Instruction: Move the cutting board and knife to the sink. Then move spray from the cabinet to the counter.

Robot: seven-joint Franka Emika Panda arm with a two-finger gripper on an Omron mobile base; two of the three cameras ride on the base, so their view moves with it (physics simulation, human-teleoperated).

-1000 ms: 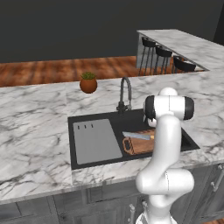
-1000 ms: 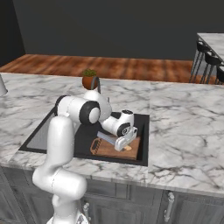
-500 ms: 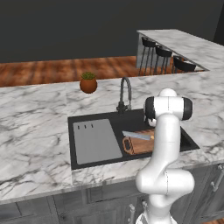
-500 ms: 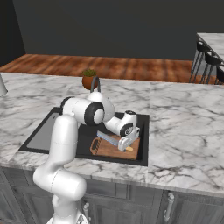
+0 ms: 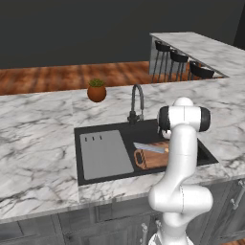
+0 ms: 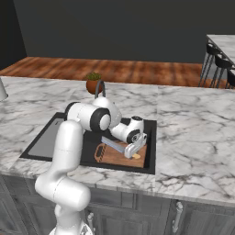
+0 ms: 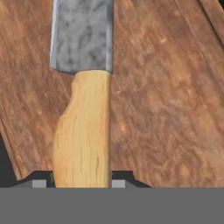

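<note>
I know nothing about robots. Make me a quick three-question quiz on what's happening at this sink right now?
1. True or false: the cutting board lies inside the sink.
2. What does the gripper hold? A) faucet B) knife C) potted plant
3. Fill in: the knife has a pale wooden ____ and a grey blade.

Key: 1 true. 2 B: the hand view shows the fingers either side of its handle, over the board. 3 handle.

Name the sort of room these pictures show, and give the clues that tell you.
Most likely a kitchen: a sink with a tap is set in a marble counter, a cutting board with a knife lies in it, and bar stools stand behind.
</note>
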